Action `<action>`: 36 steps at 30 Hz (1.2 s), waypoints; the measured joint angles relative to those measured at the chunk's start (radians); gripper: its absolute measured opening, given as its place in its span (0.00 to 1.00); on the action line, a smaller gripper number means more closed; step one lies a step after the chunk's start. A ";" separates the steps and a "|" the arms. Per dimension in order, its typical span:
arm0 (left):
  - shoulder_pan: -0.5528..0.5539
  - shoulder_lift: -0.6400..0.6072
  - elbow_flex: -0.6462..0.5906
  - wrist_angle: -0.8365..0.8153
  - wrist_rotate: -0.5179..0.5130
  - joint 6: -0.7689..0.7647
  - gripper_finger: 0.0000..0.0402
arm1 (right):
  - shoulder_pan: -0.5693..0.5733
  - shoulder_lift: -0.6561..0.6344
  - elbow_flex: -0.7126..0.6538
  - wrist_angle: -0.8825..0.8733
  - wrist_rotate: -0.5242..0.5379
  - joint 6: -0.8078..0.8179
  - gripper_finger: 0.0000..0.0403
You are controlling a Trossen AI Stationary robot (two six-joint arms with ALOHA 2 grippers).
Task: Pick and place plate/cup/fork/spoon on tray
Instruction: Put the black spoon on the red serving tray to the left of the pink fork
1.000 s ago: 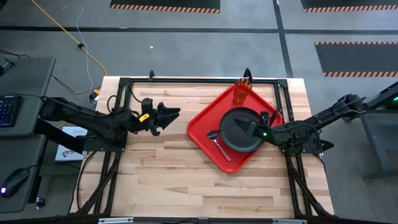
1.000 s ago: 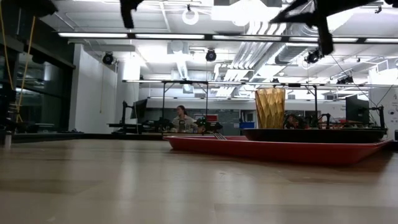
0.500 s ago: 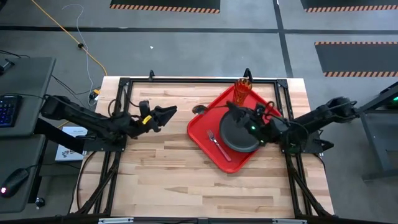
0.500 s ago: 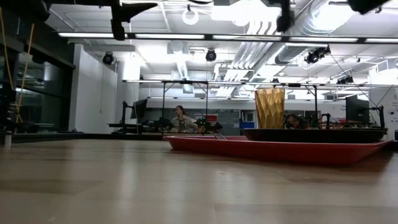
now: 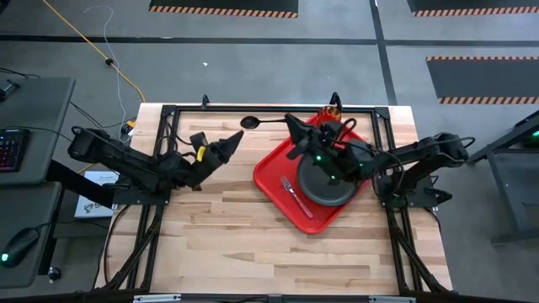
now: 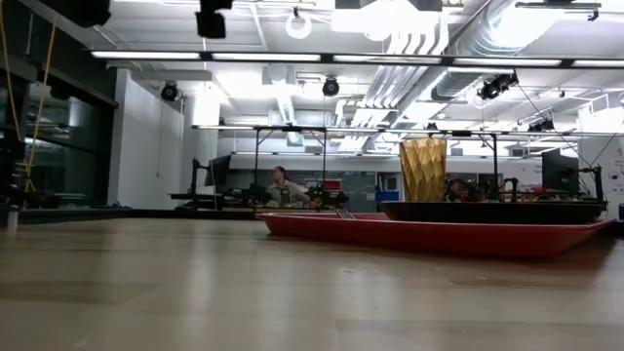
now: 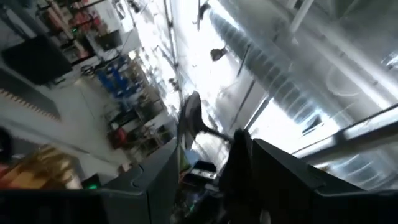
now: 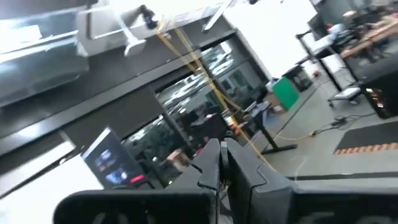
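My right gripper reaches out over the far left corner of the red tray and is shut on the slim dark spoon, which it holds high above the table's far edge. My left gripper is open and raised, pointing at the spoon from the near left; the spoon's bowl shows ahead of it in the left wrist view. The dark plate and the red-handled fork lie on the tray. The amber cup stands at the tray's far corner, partly hidden by my right arm in the high view. My right gripper pinches the spoon's thin handle at its free end between its two fingers. The fingers come from the table's right, about level, in line with the handle. The spoon is lifted clear and lies about level, its bowl pointing toward the table's left.
A black frame runs along the table's far edge and both sides. Bare wood covers the near half and the left of the table. A person sits far behind in the room.
My right gripper has lifted the spoon off the tray from beside the plate and carried it up and toward the table's far left, past the tray's edge. My left gripper has tipped upward and moved a little toward the spoon.
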 joint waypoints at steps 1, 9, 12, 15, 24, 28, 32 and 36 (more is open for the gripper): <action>0.005 0.006 0.011 0.008 0.001 0.000 0.47 | 0.000 0.007 0.023 -0.022 -0.016 -0.003 0.00; 0.025 0.032 0.076 -0.001 0.000 0.005 0.47 | 0.000 0.038 0.105 -0.062 -0.045 -0.032 0.00; 0.024 0.042 0.087 0.000 0.006 0.043 0.47 | 0.000 0.039 0.108 -0.061 -0.063 -0.013 0.00; 0.024 0.046 0.095 0.000 0.006 0.068 0.47 | 0.000 0.039 0.108 -0.062 -0.065 -0.001 0.00; 0.042 0.047 0.095 0.000 -0.032 0.089 0.32 | 0.000 0.042 0.108 -0.069 -0.059 -0.001 0.00; 0.045 0.047 0.095 0.000 -0.051 0.119 0.09 | 0.000 0.042 0.108 -0.069 -0.057 -0.009 0.00; 0.045 0.046 0.095 0.001 -0.054 0.167 0.03 | 0.000 0.041 0.108 -0.085 -0.047 0.000 0.00; 0.045 0.022 0.094 -0.005 -0.051 0.246 0.01 | 0.004 0.035 0.109 -0.124 -0.016 0.002 0.03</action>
